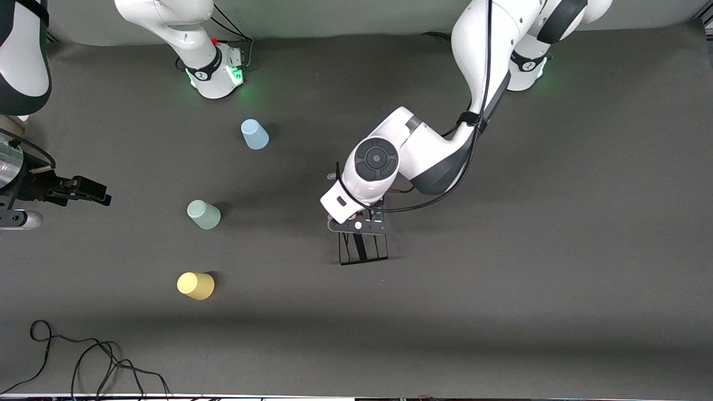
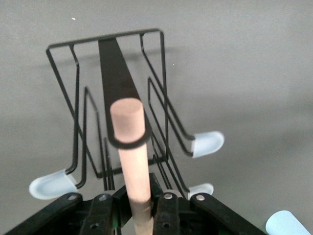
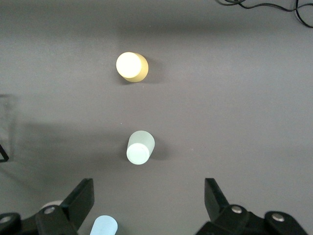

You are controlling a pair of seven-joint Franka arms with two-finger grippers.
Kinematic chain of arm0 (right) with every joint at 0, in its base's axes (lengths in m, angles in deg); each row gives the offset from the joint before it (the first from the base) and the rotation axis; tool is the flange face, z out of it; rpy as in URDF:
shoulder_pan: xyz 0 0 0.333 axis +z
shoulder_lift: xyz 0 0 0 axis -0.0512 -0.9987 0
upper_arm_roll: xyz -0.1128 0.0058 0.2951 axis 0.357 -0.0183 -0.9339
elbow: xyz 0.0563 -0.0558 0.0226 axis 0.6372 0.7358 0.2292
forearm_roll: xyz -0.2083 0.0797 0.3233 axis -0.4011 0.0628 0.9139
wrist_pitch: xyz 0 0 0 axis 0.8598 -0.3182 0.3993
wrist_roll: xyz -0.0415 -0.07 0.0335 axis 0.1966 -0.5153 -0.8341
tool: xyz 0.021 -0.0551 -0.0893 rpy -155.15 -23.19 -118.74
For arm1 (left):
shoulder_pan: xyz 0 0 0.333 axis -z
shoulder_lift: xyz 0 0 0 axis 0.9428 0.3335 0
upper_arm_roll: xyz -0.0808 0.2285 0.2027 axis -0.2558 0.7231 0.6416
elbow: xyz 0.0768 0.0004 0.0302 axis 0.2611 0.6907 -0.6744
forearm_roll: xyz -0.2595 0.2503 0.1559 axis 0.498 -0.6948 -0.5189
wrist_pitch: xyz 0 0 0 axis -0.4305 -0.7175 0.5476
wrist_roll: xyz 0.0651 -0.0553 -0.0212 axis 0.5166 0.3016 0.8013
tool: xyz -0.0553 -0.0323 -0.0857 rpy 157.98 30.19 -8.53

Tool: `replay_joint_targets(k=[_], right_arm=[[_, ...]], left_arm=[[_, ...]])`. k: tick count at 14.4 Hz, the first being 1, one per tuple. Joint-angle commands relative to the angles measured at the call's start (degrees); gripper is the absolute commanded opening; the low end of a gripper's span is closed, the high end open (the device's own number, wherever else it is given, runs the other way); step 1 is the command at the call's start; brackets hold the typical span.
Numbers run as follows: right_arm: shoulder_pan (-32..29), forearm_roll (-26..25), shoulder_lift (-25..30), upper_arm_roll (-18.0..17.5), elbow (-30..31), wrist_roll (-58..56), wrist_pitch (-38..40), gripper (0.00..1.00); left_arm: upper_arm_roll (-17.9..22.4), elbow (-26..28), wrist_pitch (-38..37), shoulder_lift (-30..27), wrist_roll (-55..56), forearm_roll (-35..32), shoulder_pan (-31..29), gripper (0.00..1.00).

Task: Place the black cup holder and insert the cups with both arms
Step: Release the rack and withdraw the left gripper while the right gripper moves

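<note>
Three cups [image 1: 204, 214] sit well apart from left tool [image 2: 139, 215] clamping holder's rod [image 2: 132, 156].

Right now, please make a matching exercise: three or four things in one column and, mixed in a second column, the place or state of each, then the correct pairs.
Things:
1. small light blue plastic cup
2. small yellow plastic cup
3. thin black wire cup holder with wooden rod handle
4. right gripper

States:
A. held by the shut left gripper
B. fingers open, holding nothing
C. cup nearest the front camera
D. cup nearest the robots' bases

Pairs: 1-D, 2-C, 3-A, 4-B
</note>
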Motion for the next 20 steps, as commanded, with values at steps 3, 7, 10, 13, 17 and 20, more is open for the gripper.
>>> replay_joint_targets(k=[3, 7, 10, 13, 17, 20], right_arm=[[-0.23, 0.13, 0.53, -0.37, 0.27, 0.6, 0.21, 1.0], [-0.23, 0.13, 0.53, -0.37, 0.27, 0.6, 0.12, 1.0], [-0.14, 0.13, 0.71, -0.37, 0.54, 0.25, 0.12, 1.0], [2.04, 0.13, 5.26, -0.19, 5.96, 0.16, -2.07, 1.0], [5.56, 0.13, 14.85, -0.02, 19.67, 1.04, -7.0, 1.0], [5.75, 0.13, 16.87, 0.07, 27.57, -0.45, -11.89, 1.0]], left_arm=[[0.26, -0.47, 0.05, -0.25, -0.29, -0.92, 0.58, 1.0], [0.52, -0.82, -1.17, -0.86, -0.12, -0.92, 0.23, 1.0], [0.88, -1.09, -8.27, -4.54, -0.82, -1.88, -2.92, 1.0], [0.88, -0.74, -18.63, -11.48, -5.9, -3.55, -8.55, 1.0], [0.88, -0.48, -30.87, -16.85, -18.44, -15.67, -14.26, 1.0], [0.79, 1.1, -32.47, -20.28, -22.96, -16.74, -20.93, 1.0]])
